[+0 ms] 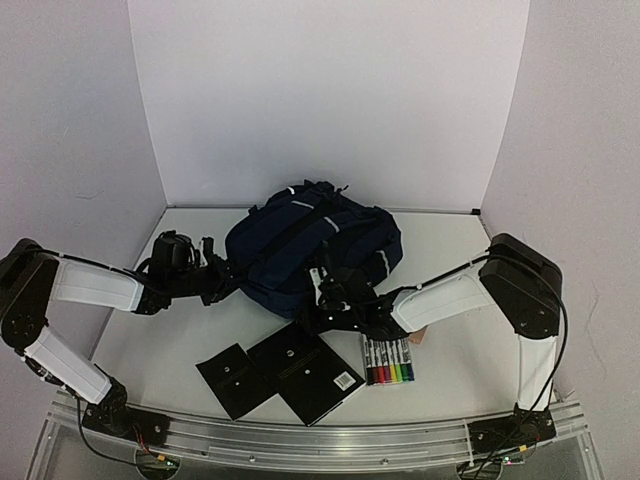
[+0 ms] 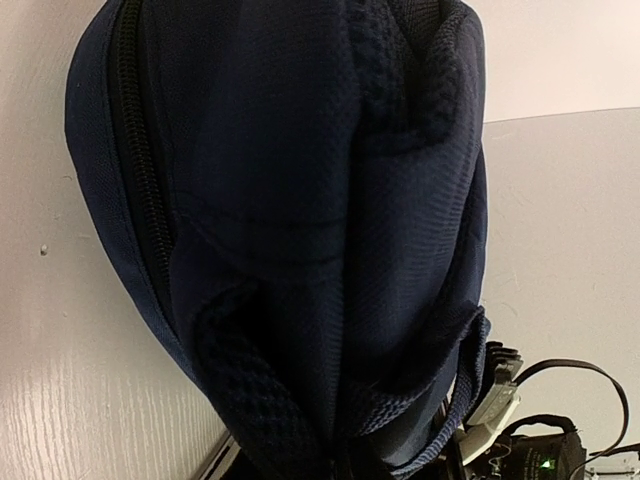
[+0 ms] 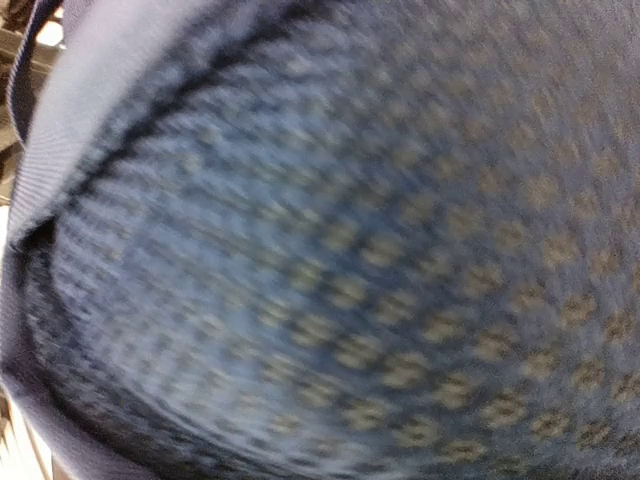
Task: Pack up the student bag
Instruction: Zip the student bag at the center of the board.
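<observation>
Position check, left to right.

Left pincer (image 1: 218,275): pressed against the left flank of the large navy-blue fabric student bag (image 1: 310,245). Its own camera shows mostly bag cloth and a dark zip (image 2: 135,180) running down the side; no fingers show, so I cannot tell if it is spread or pinching.

Smaller flat black notebook (image 1: 236,380): by the near edge of the white worktop (image 1: 470,260), left of centre, not yet packed.

Bag: slumped mid-worktop, toward the far edge. No open mouth shows.

Larger flat black notebook (image 1: 305,372) with barcode sticker: overlapping the smaller one, just short of the bag's near side.

Right pincer (image 1: 335,292): at the bag's near-right side. Its camera is filled with blurred blue mesh; grip state cannot be told.

Pack of coloured markers (image 1: 388,362): near edge, right of centre, beneath the right arm.

Judgement: the step looks like securing the bag from two sides to get it open.
- Bite fabric beside the zip, not the padded mesh, which will likely slip.
- Pull evenly from both sides.
- Keep the bag from dragging onto the notebooks.
</observation>
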Tool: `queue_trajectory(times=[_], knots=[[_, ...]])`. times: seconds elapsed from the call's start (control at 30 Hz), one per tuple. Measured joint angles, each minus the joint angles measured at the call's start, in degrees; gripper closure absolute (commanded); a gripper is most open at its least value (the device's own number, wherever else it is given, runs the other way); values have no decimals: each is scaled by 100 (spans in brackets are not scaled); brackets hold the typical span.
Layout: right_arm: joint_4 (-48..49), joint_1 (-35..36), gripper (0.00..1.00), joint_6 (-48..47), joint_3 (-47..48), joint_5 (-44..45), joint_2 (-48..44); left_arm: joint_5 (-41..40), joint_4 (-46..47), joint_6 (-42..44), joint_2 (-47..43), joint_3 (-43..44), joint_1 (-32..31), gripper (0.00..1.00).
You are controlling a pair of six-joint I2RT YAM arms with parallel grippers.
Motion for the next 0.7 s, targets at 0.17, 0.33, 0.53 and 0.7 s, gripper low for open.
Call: queue_trajectory(times=[0.17, 0.33, 0.53, 0.7], knots=[[119, 0, 100, -38, -16, 25, 0, -12, -67, 29, 13, 46, 0, 99], [168, 6, 100, 139, -88, 277, -3, -157, -578, 273, -75, 247, -7, 100], [13, 76, 100, 634, -447, 832, -329, -275, -1285, 561, -421, 430, 129, 100], [-188, -37, 100, 889, -715, 960, -697, -135, -1606, 694, -686, 429, 557, 100]])
